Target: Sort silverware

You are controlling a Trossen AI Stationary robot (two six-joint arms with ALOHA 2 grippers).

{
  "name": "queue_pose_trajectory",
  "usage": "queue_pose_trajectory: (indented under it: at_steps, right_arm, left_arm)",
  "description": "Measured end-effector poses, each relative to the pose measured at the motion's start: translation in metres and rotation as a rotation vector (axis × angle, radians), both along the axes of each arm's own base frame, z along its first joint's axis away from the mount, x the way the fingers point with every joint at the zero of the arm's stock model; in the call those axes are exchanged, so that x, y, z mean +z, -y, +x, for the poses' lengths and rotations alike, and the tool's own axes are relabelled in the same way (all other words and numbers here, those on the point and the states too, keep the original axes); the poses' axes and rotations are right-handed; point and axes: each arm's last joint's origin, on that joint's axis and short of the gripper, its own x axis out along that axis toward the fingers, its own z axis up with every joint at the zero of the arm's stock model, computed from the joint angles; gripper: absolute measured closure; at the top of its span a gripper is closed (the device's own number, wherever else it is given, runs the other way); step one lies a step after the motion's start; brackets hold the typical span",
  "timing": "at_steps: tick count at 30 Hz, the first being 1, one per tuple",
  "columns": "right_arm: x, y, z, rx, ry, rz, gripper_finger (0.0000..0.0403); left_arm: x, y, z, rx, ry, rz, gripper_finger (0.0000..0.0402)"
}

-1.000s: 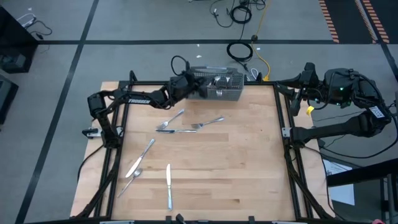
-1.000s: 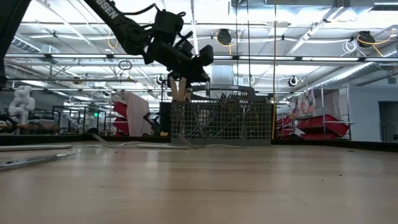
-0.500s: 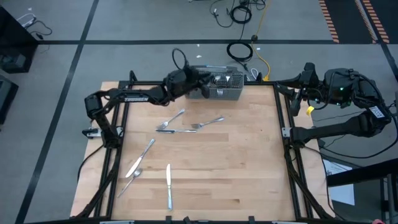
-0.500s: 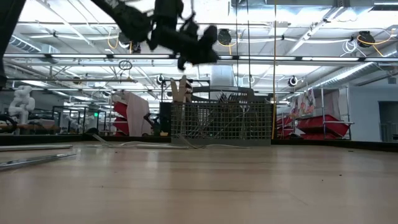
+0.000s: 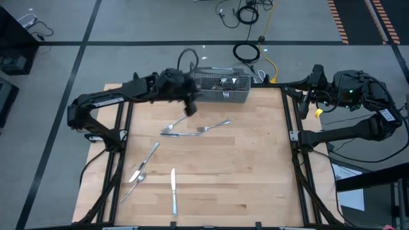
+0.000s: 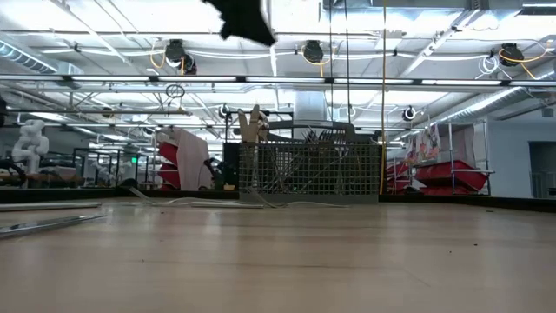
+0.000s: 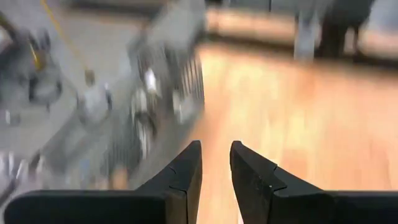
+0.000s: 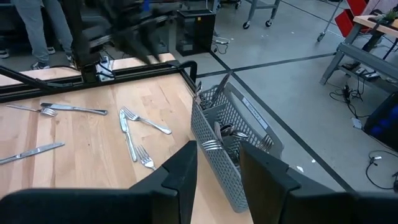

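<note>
While left gripper (image 7: 215,163) blurs beside basket (image 5: 220,88), jaws apart, empty; right gripper (image 8: 217,163) jaws apart, parked.

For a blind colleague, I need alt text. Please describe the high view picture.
Seen from above, the left gripper, open and empty, hangs beside the wire basket at the far edge of a wooden table. Six pieces of silverware lie loose on the table's left half, and more stand in the basket. The right arm waits off the table's right side.

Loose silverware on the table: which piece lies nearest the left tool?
The shiny metal fork at the cluster's left, angled up toward the grey wire-mesh basket; its upper end lies just below the left tool.
</note>
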Motion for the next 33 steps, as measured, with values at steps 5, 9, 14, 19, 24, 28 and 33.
queue_pose_trajectory:
  at_steps: [5,9,14,19,24,28,33]
  right_arm:
    - [0.000,0.000,0.000,0.001,-0.002,-0.004,0.0293]
    - [0.000,0.000,0.000,0.002,-0.002,-0.005,0.0293]
    - [0.000,0.000,0.001,-0.003,0.001,0.005,0.0293]
    - [0.001,0.000,0.002,-0.009,0.014,0.017,0.0293]
    - [0.003,0.001,0.008,-0.008,0.038,0.012,0.0293]
    - [0.003,0.002,0.015,-0.012,0.035,0.012,0.0293]
    - [0.002,0.004,0.027,-0.019,0.032,0.027,0.0293]
  left_arm:
    - [-0.037,0.029,-0.031,-0.101,-0.358,-0.051,0.0310]
    - [-0.081,0.050,-0.047,-0.146,-0.466,-0.060,0.0311]
    - [-0.123,0.072,-0.072,-0.108,-0.378,-0.043,0.0311]
    - [-0.144,0.083,-0.106,0.045,-0.155,-0.058,0.0311]
    - [-0.165,0.093,-0.138,0.010,-0.170,-0.058,0.0311]
    - [-0.180,0.095,-0.150,-0.024,-0.269,0.013,0.0311]
    - [-0.201,0.097,-0.153,-0.046,-0.362,0.096,0.0311]
